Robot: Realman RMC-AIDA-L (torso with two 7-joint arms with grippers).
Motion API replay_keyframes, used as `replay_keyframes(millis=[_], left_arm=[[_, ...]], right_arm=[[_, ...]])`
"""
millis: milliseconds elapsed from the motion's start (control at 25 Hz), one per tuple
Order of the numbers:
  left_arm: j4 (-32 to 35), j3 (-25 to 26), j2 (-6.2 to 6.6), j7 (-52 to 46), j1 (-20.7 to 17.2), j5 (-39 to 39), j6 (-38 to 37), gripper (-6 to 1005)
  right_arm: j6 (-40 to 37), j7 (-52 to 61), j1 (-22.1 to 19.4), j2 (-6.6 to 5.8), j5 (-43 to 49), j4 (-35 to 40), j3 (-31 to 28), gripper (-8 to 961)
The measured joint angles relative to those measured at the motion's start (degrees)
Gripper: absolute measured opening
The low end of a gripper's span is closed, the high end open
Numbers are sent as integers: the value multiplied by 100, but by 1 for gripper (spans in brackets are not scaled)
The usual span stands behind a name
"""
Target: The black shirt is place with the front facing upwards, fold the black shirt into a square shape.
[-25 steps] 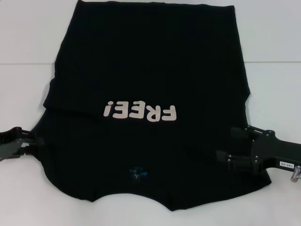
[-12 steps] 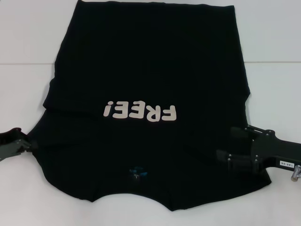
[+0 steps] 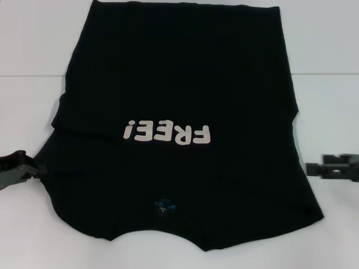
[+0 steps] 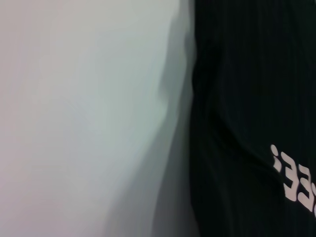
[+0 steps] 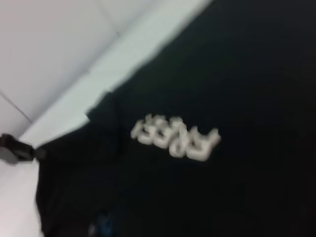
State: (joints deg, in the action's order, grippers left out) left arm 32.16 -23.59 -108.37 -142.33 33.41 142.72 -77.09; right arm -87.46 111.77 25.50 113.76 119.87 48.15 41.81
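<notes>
Nearest the robot lies the collar end of the shirt (image 3: 179, 112), its blue tag (image 3: 163, 205) close to the near hem line, the garment spread front-up on the white table (image 3: 33, 45) and running away to a straight far edge. Both sleeves still lie spread to the sides, so the cloth reads as a long panel, broader near than far. At the near left edge the left gripper (image 3: 21, 166) sits low on the table, its tip touching or just at the shirt's border; its fingers are pinching cloth. Off the near right edge the right gripper (image 3: 331, 166) hangs over bare table, apart from the fabric, and its fingers cannot be read.

Mid-panel, the white "FREE!" print (image 3: 167, 133) sits just beyond the level of the grippers; the left wrist view shows the shirt's left edge (image 4: 195, 148) with a soft ridge in the cloth, and the right wrist view looks across the print toward the far-off left gripper (image 5: 16, 149).

Judging by this, the step in hand is taking the left sleeve for a lengthwise fold. To do it well, the left gripper should keep its bite on the edge, lift only enough to clear, and carry the sleeve evenly inward so the fold lies squarely and the left ridge is pulled flat.
</notes>
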Motion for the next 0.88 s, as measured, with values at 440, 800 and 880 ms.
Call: replay_keyframes(millis=[440, 800, 880], left_arm=[[165, -4, -41, 189, 23, -32, -127, 37], [170, -24, -51, 219, 25, -69, -126, 36], [169, -25, -55, 227, 25, -70, -126, 37]], right_arm=[[-1582, 3186, 958, -533, 2347, 495, -1067, 925], [-1193, 3216, 1175, -568, 2766, -526, -1035, 911], [-1062, 3179, 1188, -568, 2770, -703, -1015, 911]])
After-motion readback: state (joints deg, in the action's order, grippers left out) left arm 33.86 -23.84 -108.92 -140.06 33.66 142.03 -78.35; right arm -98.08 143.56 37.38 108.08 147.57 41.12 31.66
